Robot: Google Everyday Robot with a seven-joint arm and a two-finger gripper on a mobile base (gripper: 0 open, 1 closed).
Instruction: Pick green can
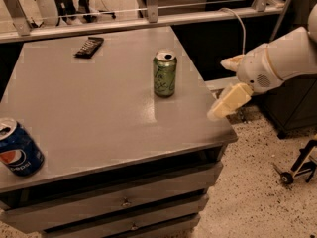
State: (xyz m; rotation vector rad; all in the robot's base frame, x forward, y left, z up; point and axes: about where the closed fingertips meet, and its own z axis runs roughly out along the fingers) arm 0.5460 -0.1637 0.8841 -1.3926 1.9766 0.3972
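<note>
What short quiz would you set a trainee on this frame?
1. True or false: the gripper, beside the table's right edge in the camera view, holds the green can.
2. What stands at the table's near left corner? A) blue Pepsi can B) mug C) bottle
3. Fill in: the green can stands ___, near the table's right side.
Key: 1 false, they are apart; 2 A; 3 upright.

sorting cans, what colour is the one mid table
Can: pale green, silver top, camera view. Tool hangs off the table's right edge.

Rounded white arm [290, 53] (thin orange ring) with cream pincer [219, 89] beside the table [99, 108].
</note>
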